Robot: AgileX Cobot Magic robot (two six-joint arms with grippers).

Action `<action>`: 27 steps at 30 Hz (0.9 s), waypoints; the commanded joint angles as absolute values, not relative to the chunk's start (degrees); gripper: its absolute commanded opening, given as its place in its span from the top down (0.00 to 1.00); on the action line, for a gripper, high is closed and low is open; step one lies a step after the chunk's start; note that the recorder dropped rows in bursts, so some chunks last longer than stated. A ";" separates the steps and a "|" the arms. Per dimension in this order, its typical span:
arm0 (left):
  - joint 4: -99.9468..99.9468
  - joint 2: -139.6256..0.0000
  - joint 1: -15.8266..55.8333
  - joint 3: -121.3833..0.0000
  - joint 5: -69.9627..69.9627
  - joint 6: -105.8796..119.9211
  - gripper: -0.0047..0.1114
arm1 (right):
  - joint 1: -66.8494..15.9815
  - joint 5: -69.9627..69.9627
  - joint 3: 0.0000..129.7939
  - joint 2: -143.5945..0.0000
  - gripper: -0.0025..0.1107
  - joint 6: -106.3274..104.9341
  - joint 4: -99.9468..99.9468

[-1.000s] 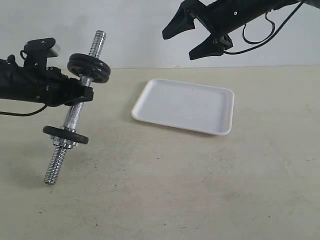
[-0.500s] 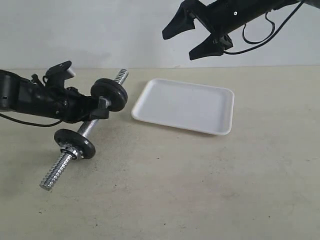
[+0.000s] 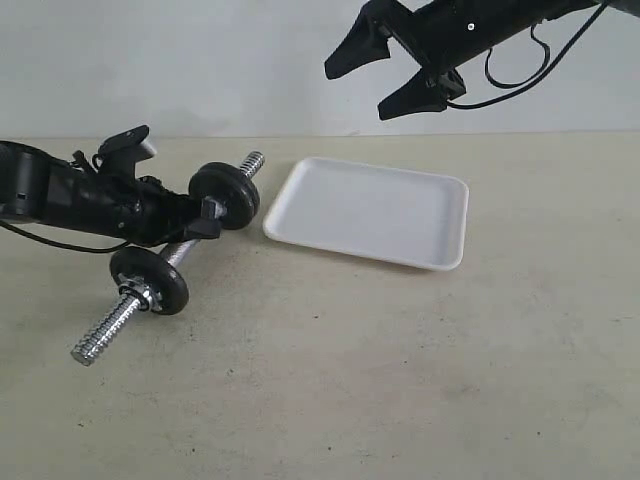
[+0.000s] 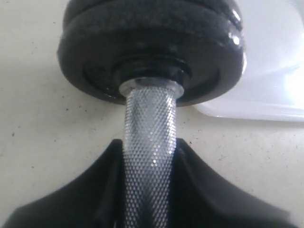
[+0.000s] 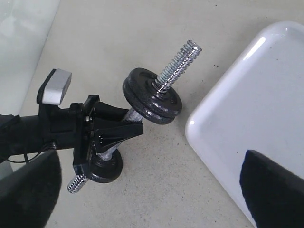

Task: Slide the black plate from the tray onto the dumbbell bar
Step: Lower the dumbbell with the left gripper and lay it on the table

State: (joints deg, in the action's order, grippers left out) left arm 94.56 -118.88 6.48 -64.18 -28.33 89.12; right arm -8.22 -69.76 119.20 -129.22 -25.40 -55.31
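**A:** Plates: how many?

**B:** Three, all matte black with raised rims and all on the one bar [image 3: 105, 328]. A single plate [image 3: 150, 281] sits toward its near end. A plate pair [image 3: 225, 195] is stacked toward the far end, just left of the tray [image 3: 370, 212]. I can't tell which one is the task's.

**A:** And the grippers?

**B:** Two. The left gripper [image 3: 190, 222] is clamped on the bar's knurled middle, between the single plate and the pair. The right gripper [image 3: 358, 92] hangs high over the one white tray, jaws spread wide, holding nothing.
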 commanded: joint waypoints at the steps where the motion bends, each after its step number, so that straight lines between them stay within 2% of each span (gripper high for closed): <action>1: 99.95 -116.66 6.55 -67.04 -36.54 89.33 0.92 | -8.00 -69.96 119.53 -128.49 0.17 -26.09 -55.22; 22: 99.95 -118.01 6.55 -67.04 -37.09 89.33 0.92 | -8.00 -69.96 119.53 -128.49 0.17 -26.20 -55.24; 24: 99.95 -118.01 6.55 -67.04 -37.09 89.33 0.89 | -8.00 -69.96 119.53 -128.49 0.17 -26.20 -55.24; 27: 99.95 -118.01 6.55 -67.04 -37.09 89.33 0.78 | -8.00 -69.96 119.53 -128.49 0.17 -26.20 -55.24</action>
